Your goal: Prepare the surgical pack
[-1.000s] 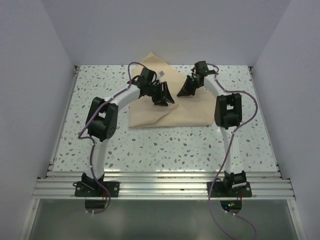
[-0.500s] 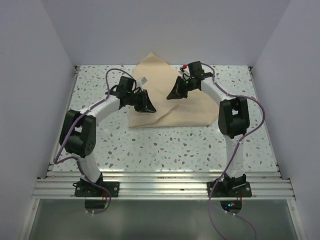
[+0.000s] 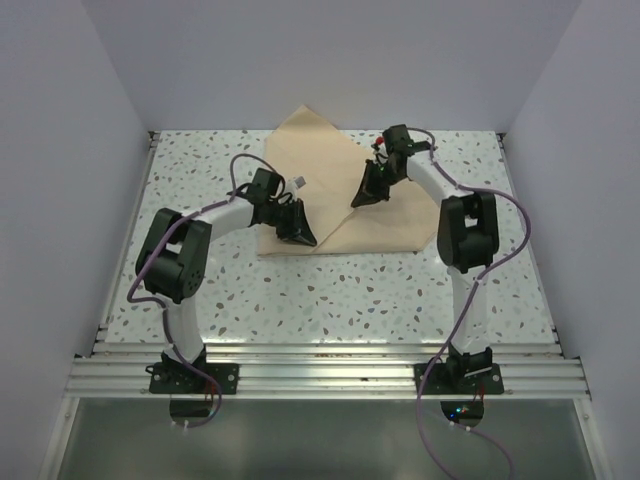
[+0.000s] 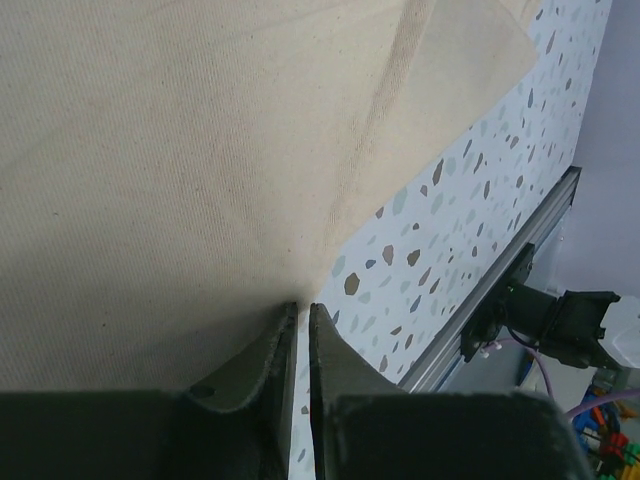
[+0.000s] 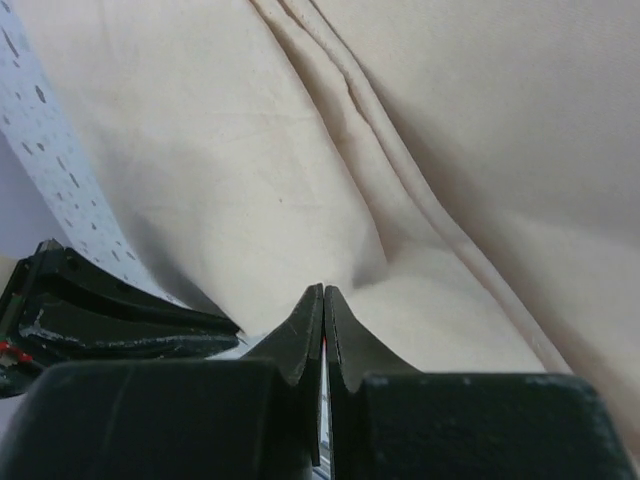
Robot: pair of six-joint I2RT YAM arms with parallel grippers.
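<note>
The surgical pack's tan fabric sheet (image 3: 322, 150) lies partly folded at the back middle of the speckled table. My left gripper (image 3: 303, 236) sits at the sheet's near-left edge. In the left wrist view its jaws (image 4: 302, 306) are almost together, pinching the fabric (image 4: 200, 150) right at its edge, where a crease runs into the tips. My right gripper (image 3: 362, 198) is over the sheet's right half. In the right wrist view it (image 5: 323, 290) is shut, with the cloth (image 5: 250, 150) puckered at its tips and a doubled fold running away from them.
The speckled table (image 3: 200, 290) is walled in on the left, right and back. An aluminium rail (image 3: 320, 365) runs along the near edge and also shows in the left wrist view (image 4: 520, 260). Purple cables loop from both arms.
My left gripper swung off the middle of the sheet to its near-left edge and closed there. My right gripper shifted left, then back right, ending shut.
</note>
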